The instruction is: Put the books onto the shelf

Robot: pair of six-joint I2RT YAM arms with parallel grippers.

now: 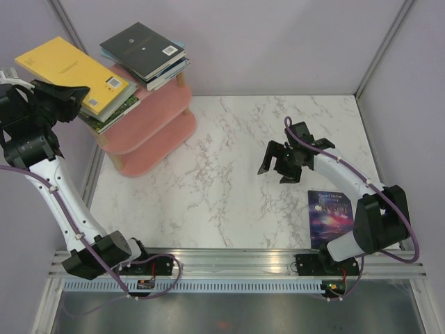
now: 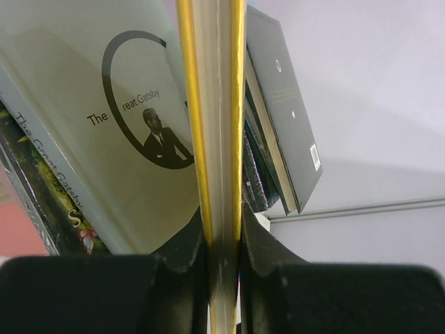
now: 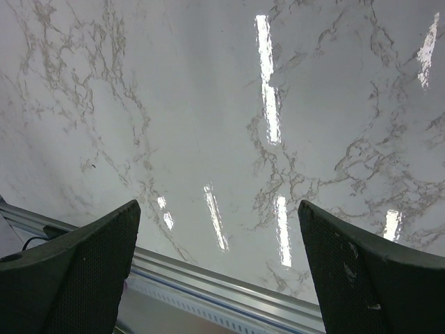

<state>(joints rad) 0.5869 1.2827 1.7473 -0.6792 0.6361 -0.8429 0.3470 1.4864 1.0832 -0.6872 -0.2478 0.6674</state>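
- I had my left gripper [image 2: 224, 245] clamped on the yellow book [image 1: 66, 66], over the pink shelf [image 1: 156, 142].
- My right gripper [image 1: 281, 163] hung wide open above the marble table [image 1: 208, 195].

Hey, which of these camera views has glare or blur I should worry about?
Right wrist: long white glare streaks on the marble table, otherwise sharp. Left wrist: the yellow book pinched in the left gripper sits so close its edge is soft, the Great Gatsby cover behind is readable. Top external: even light, faint shadows, no blur.
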